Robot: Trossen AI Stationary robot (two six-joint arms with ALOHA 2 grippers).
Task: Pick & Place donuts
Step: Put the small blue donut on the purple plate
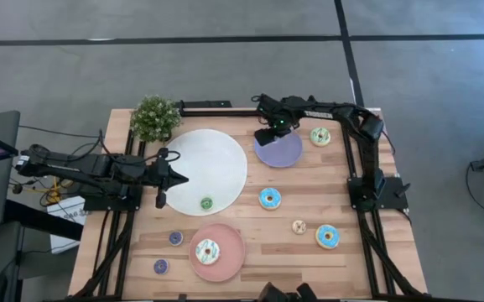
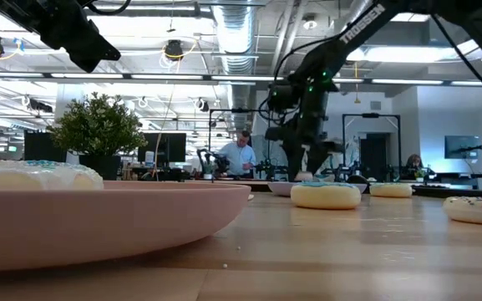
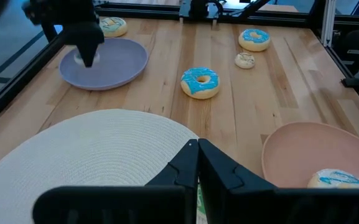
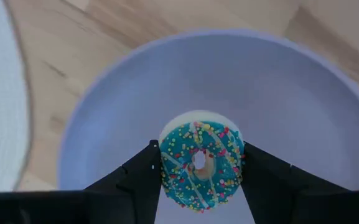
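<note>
Right end effector (image 4: 199, 163) is clamped on the sprinkled donut (image 4: 200, 160) right over the lilac plate (image 1: 285, 153) at the bench's 1 o'clock, so I'd lower gently and let go flat.

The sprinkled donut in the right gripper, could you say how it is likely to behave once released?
The sprinkled donut keeps its round shape between the right gripper fingers, so probably stiff. Hanging over the lilac plate, it would likely land flat rather than roll.
</note>
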